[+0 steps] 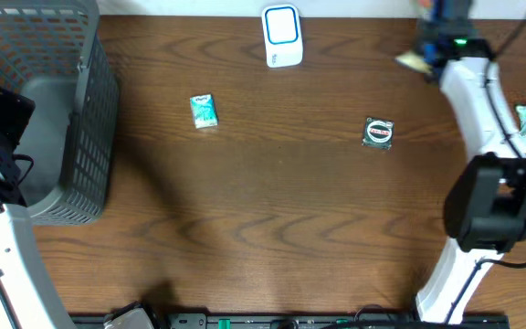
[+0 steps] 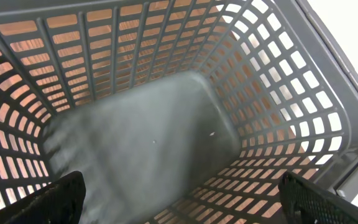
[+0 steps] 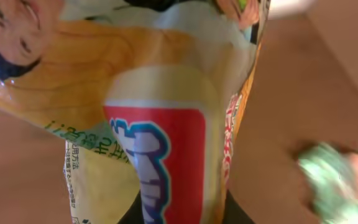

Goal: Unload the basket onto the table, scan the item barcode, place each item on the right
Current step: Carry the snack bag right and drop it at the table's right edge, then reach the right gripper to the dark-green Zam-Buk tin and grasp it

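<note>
Two tools showed. One, the right tool, pinched a yellow snack bag at the upper right of the overhead view. The left tool was spread wide above the gray basket, upper left. A white scanner stood top middle on the worktop.

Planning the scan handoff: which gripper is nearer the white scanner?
Right. The right gripper, shut on the yellow snack packet, sits right of the white scanner; the left gripper hangs open over the grey basket, far left.
</note>
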